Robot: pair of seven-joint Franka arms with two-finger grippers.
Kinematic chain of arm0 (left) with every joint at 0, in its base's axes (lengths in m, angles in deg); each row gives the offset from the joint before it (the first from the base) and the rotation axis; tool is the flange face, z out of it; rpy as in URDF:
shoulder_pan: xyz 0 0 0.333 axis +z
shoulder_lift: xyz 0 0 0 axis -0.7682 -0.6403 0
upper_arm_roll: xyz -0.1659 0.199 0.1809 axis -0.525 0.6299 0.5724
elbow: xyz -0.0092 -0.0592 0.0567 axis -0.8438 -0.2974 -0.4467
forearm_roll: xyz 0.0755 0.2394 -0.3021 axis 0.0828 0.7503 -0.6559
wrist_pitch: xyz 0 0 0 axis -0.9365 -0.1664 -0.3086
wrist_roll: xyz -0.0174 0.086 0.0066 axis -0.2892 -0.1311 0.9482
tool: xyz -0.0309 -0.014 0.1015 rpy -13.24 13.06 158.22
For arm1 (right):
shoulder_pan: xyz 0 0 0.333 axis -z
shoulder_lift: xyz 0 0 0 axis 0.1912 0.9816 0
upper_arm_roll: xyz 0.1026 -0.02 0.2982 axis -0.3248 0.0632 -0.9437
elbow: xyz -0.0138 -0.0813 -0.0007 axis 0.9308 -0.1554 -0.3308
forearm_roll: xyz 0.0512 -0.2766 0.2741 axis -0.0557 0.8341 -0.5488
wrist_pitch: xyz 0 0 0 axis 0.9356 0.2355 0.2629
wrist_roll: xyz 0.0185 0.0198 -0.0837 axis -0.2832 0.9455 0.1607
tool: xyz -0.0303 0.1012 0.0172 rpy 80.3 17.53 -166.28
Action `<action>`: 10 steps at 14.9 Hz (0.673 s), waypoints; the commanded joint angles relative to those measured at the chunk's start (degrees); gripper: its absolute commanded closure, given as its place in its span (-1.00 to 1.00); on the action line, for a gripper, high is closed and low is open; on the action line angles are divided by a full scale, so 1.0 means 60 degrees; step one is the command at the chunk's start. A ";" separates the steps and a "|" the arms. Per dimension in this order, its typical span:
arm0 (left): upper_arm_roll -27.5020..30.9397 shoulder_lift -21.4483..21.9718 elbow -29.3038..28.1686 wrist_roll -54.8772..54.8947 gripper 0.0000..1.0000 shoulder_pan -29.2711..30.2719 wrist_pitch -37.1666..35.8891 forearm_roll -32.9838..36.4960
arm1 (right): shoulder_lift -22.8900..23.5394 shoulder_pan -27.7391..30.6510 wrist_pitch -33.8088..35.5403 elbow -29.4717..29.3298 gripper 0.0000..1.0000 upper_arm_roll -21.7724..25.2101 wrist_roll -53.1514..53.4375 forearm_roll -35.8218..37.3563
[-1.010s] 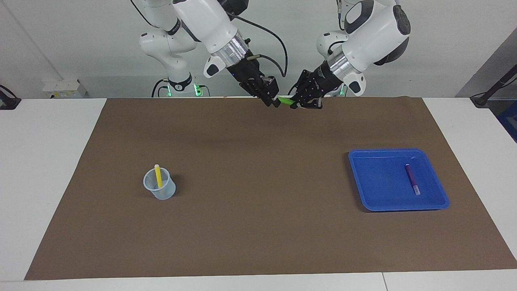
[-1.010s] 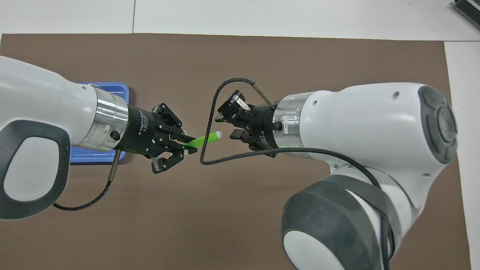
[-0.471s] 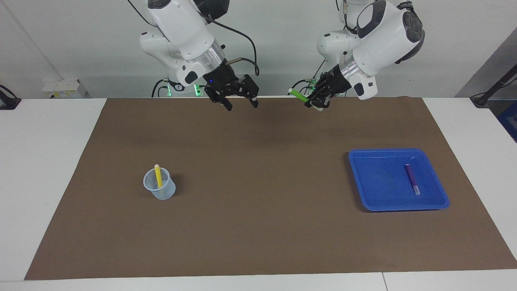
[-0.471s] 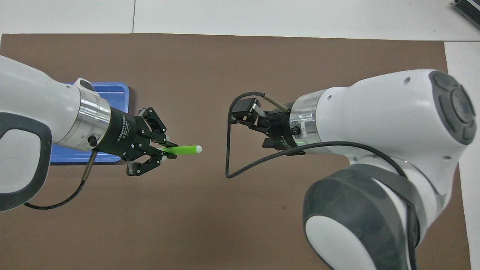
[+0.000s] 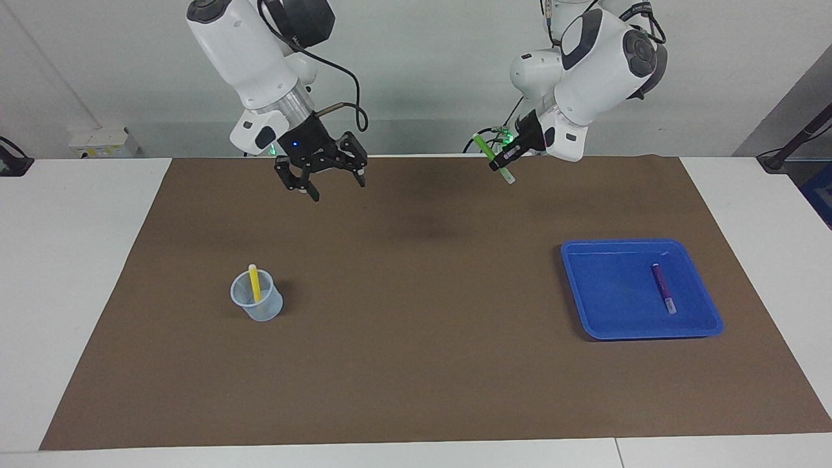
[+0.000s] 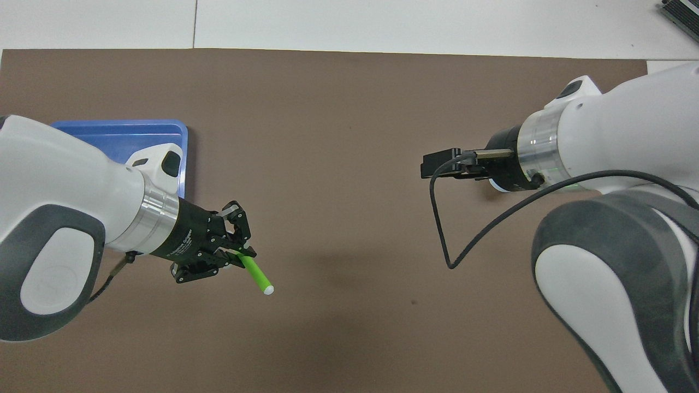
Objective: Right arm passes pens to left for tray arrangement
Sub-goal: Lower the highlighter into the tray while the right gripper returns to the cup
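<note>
My left gripper [image 5: 502,164] is shut on the green pen [image 5: 484,148] and holds it tilted in the air, over the middle of the mat's depth. In the overhead view the green pen [image 6: 256,273] sticks out of the left gripper [image 6: 240,256], pale end outward. My right gripper [image 5: 338,187] hangs open with nothing in it, over the mat toward the right arm's end. The purple pen [image 5: 663,288] lies in the blue tray [image 5: 640,244] toward the left arm's end. The yellow pen [image 5: 255,284] stands in a small translucent cup [image 5: 260,307]. My left arm partly covers the tray [image 6: 120,124] from above.
A brown mat [image 5: 416,364] covers most of the white table [image 5: 71,260]. The cup stands toward the right arm's end, about as far from the robots as the tray. A black cable [image 6: 437,218] loops off the right wrist.
The right gripper has let go of the green pen and swung away toward its own end. The left gripper has carried the pen toward the tray's end and turned it.
</note>
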 commanded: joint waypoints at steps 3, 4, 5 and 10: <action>0.0003 0.0255 -0.0621 0.3668 1.00 0.0313 0.0882 0.2021 | -0.0267 0.0972 -0.0474 0.1074 -1.00 -0.0111 -0.3258 0.0685; 0.0003 0.0153 -0.0723 0.4255 1.00 0.0473 0.1102 0.2286 | -0.0397 0.1046 -0.0796 0.1440 -1.00 -0.0111 -0.3553 0.0772; 0.0003 -0.0022 -0.0709 0.4696 1.00 0.0547 0.1263 0.2578 | -0.0428 0.1134 -0.1061 0.1734 -1.00 -0.0111 -0.3759 0.1020; 0.0018 -0.1295 -0.0301 0.6324 1.00 0.1119 0.2172 0.3870 | -0.0253 0.1558 -0.2144 0.2424 -1.00 -0.0111 -0.4595 0.2193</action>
